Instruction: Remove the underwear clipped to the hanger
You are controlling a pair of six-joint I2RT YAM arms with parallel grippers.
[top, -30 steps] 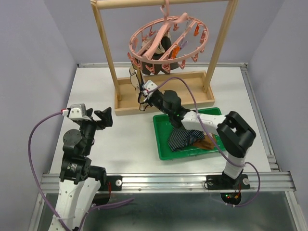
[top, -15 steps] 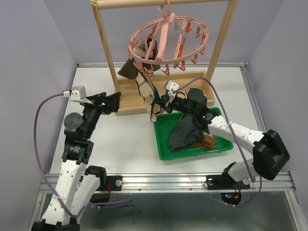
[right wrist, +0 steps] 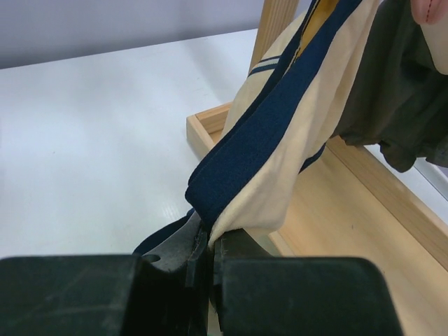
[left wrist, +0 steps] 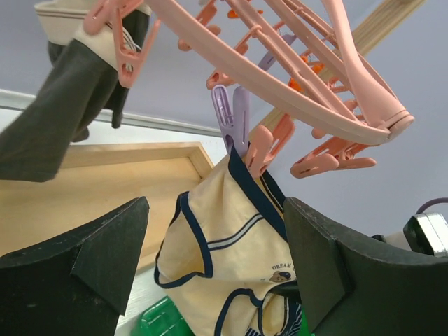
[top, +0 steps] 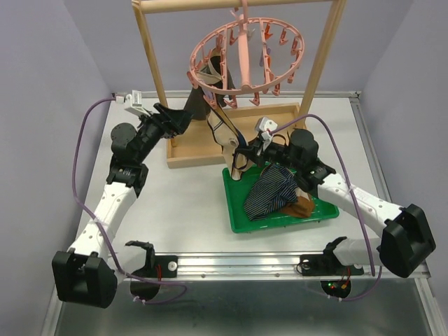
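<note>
The round pink hanger (top: 245,56) hangs from the wooden frame's top bar. Beige underwear with navy trim (top: 224,131) hangs from it, held by a purple clip beside a pink clip. My right gripper (top: 240,155) is shut on the lower edge of the beige underwear (right wrist: 308,105), which is pulled taut. Dark grey underwear (top: 197,100) is also clipped to the ring and shows in the left wrist view (left wrist: 63,119). My left gripper (top: 183,115) is open and empty, raised beside the dark underwear, with the beige underwear (left wrist: 238,259) seen between its fingers.
A green tray (top: 238,210) at the front right holds navy striped underwear (top: 269,192) and brown underwear (top: 302,206). The tall wooden frame (top: 150,63) stands on a wooden base tray (top: 183,150) at the back. The hanger (left wrist: 280,77) slopes overhead in the left wrist view.
My left arm has lifted and reached up to the hanger's left side. My right gripper has drawn the beige underwear right and nearer the tray. The ring has swung and tilted.
</note>
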